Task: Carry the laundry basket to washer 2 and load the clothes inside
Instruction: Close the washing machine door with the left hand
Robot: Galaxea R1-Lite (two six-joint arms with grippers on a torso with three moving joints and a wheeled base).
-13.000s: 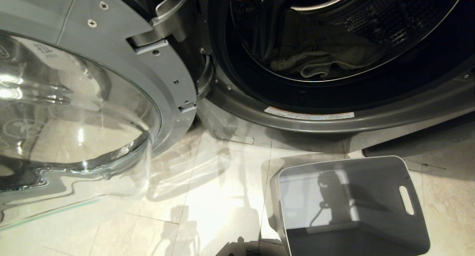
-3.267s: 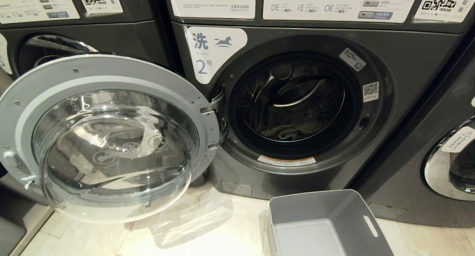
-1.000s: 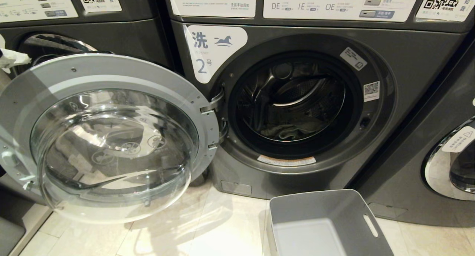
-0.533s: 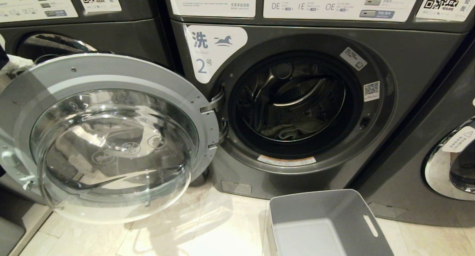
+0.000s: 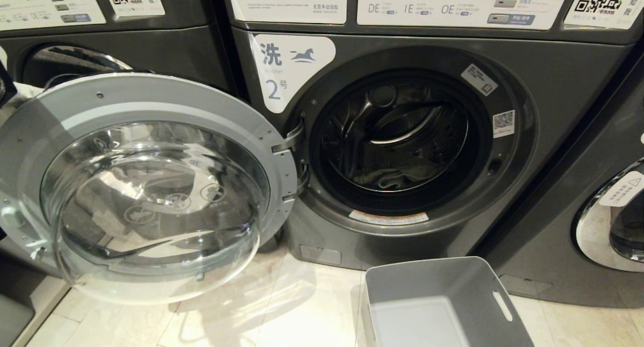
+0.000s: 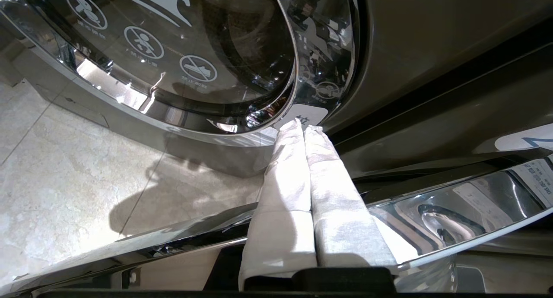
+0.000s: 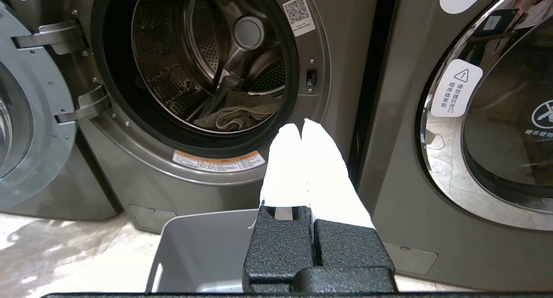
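Washer 2 point(image 5: 553, 85) stands dark grey with its round glass door point(image 5: 151, 93) swung wide open to the left. The clothes point(image 5: 390, 178) lie as a grey-green bundle low in the drum and also show as the clothes point(image 7: 235, 114) in the right wrist view. On the floor before the washer, the grey laundry basket point(image 5: 427, 279) holds nothing. My left gripper point(image 6: 304, 126) is shut and empty, its white fingers lying across the chrome rim of the open door point(image 6: 453, 207) on its outer side. My right gripper point(image 7: 301, 126) is shut and empty above the basket point(image 7: 203, 242).
The neighbouring washer on the left point(image 5: 126, 50) is partly hidden behind the open door; its closed glass door point(image 6: 194, 52) fills the left wrist view. Another washer with a closed chrome-ringed door point(image 5: 609, 221) stands at the right. Pale floor tiles point(image 5: 282, 307) lie left of the basket.
The left gripper's white fingers, seen at the far left edge a second ago, have slipped partly behind the door rim. The door, the basket and the clothes have kept still.
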